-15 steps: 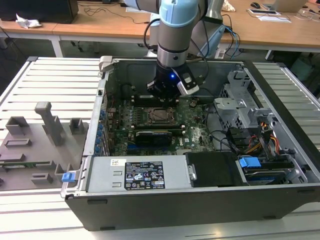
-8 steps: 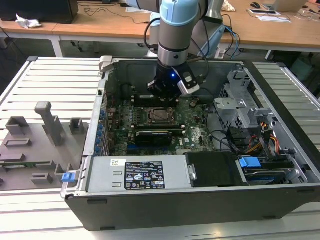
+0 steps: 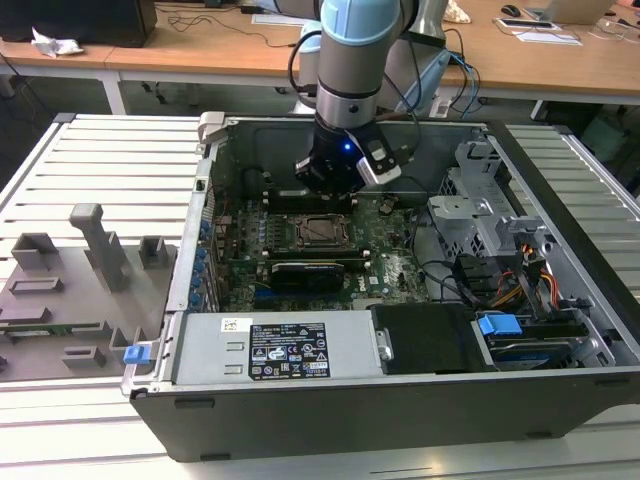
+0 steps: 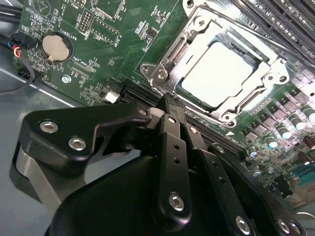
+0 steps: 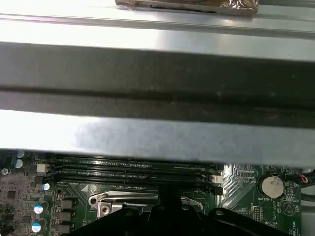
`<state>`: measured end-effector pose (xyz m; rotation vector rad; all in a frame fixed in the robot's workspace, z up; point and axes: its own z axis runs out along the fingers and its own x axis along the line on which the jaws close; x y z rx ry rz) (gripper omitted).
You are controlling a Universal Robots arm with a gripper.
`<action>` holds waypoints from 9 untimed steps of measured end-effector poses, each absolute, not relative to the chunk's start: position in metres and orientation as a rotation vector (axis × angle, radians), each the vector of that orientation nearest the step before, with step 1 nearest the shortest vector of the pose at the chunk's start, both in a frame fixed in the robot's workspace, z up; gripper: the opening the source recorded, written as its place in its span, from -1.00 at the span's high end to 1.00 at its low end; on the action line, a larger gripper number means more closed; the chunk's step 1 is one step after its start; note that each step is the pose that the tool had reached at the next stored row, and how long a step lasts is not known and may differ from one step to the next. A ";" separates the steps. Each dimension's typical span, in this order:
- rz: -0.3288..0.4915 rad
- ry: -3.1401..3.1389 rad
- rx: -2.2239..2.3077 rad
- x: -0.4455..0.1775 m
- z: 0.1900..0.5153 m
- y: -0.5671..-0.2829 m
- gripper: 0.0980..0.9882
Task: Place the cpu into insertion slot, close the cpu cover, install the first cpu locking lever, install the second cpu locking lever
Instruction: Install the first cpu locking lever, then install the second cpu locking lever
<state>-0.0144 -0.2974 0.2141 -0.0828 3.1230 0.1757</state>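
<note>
1. The arm is seen in the exterior view descending steeply from the upper centre of the frame into the open computer case point(image 3: 560, 250), its wrist pointed down at the green circuit board point(image 3: 385, 260).
2. The gripper point(image 3: 330, 190) is held low over the board, just behind the insertion slot point(image 3: 320, 230) at the frame's centre.
3. In the second wrist view, the black fingers point(image 4: 172, 123) are drawn narrowly together with nothing between them, their tip point(image 4: 170, 98) set at the near edge of the socket's metal frame.
4. The cpu point(image 4: 219, 73) is seated in the insertion slot point(image 4: 162, 73), upper right of that frame, its pale metal top exposed.
5. The cpu cover point(image 4: 268, 78) is laid down around the chip, which is framed by its square window.
6. A round coin battery point(image 4: 54, 46) is visible upper left of that frame.
</note>
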 end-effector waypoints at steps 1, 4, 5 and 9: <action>0.176 3.123 -0.083 -0.014 0.214 -0.299 0.98; 0.176 3.123 -0.083 -0.014 0.214 -0.302 0.98; 0.176 3.123 -0.083 -0.014 0.214 -0.302 0.98; 0.176 3.123 -0.083 -0.014 0.214 -0.304 0.98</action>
